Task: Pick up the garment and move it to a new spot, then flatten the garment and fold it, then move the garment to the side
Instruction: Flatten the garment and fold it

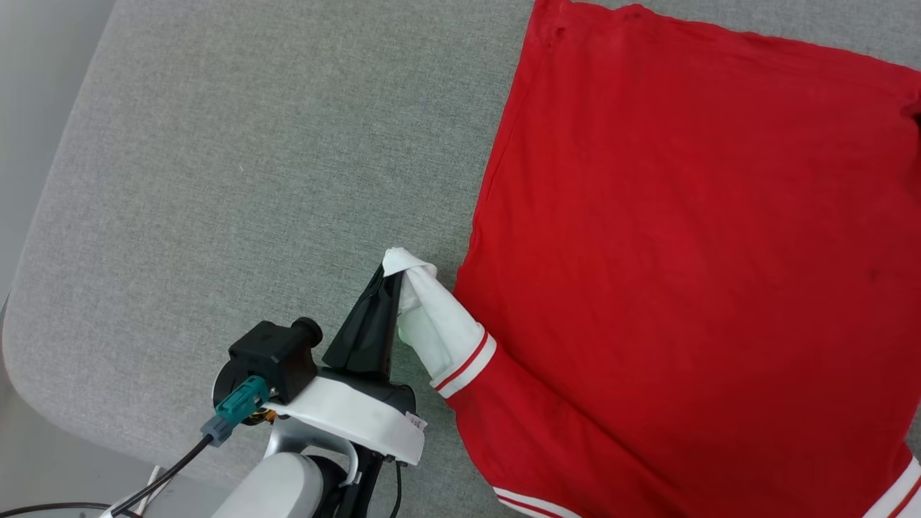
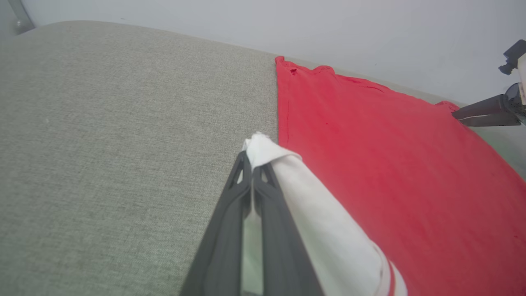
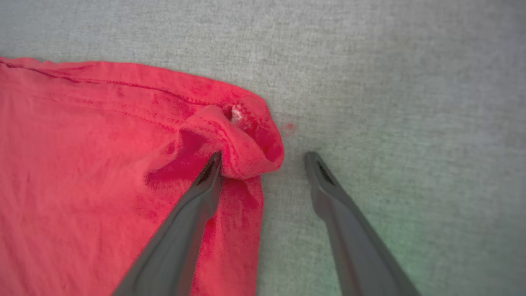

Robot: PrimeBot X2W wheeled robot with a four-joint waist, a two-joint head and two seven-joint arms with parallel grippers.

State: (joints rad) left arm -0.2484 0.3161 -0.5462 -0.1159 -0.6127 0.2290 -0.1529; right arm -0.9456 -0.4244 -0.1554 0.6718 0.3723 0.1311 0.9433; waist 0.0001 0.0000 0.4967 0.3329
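Note:
The garment [image 1: 683, 244] lies spread, plain red side up, on the right part of the grey cushion [image 1: 237, 165]. My left gripper [image 1: 391, 276] is shut on the tip of its white sleeve [image 1: 439, 324], which is pulled up into a cone beside the red body; the left wrist view shows the same pinch on the sleeve [image 2: 287, 193]. My right gripper [image 3: 263, 158] stands open at a bunched red corner of the garment [image 3: 242, 144]: its left finger presses into the fold, its right finger rests on bare cushion. The right gripper's fingers [image 2: 485, 113] reach in at the far corner.
The grey cushion's [image 2: 102, 135] rounded left and front edges drop off to a pale floor [image 1: 29, 86]. A pale wall [image 2: 328, 28] stands behind the cushion. A dark cable [image 1: 165, 471] hangs from my left wrist.

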